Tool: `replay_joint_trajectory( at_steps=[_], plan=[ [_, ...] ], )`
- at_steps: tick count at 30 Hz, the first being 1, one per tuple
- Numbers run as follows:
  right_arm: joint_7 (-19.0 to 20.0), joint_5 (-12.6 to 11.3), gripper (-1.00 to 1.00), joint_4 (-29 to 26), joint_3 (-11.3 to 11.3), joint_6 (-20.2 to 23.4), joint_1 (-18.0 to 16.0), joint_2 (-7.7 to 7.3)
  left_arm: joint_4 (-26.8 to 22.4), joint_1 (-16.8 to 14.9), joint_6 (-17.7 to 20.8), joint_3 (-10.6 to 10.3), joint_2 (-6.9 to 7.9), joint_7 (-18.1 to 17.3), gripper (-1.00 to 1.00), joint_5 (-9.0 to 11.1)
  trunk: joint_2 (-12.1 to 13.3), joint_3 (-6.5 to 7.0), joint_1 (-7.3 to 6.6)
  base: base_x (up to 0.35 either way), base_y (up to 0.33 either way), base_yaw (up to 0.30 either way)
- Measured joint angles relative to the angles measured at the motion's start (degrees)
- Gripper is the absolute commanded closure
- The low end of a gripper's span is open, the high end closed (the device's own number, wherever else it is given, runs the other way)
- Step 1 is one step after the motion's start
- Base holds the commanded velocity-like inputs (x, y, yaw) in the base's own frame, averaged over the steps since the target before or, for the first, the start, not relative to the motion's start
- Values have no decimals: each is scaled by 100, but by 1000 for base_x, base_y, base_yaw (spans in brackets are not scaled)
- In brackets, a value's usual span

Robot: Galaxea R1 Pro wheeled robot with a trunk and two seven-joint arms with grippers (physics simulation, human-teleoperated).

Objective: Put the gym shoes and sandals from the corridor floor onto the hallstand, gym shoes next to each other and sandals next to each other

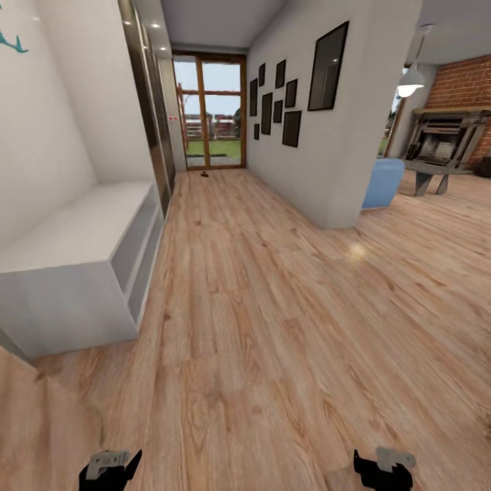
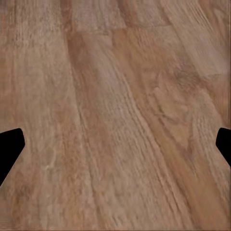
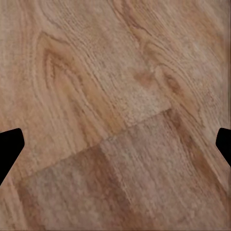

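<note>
I see both claws spread wide and empty, left gripper and right gripper hanging low over grainy wood-plank corridor floor, the pale grey boxy hallstand to my left, a small dark object, too small to identify, far off by the glass door.

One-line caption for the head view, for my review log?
Both hands, left and right, low over the wood floor; pale grey bench unit at the left, glass door far down the corridor.
</note>
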Motion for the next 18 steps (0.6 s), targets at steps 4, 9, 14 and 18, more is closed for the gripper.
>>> replay_joint_trajectory(
  at_steps=[4,9,14,18],
  plan=[
    [0,0,-100,0,0,0,-3,0,0,0,0,0,1,0,-100,0,0,0,0,337,0,-263],
    [0,0,-100,0,0,0,-1,0,0,0,0,0,1,0,-100,0,0,0,0,337,0,-263],
    [0,0,-100,0,0,0,1,0,0,0,0,0,1,0,-100,0,0,0,0,337,0,-262],
    [0,0,-100,0,0,-1,1,0,-1,1,0,0,1,0,-100,0,0,0,0,337,0,-196]
  ],
)
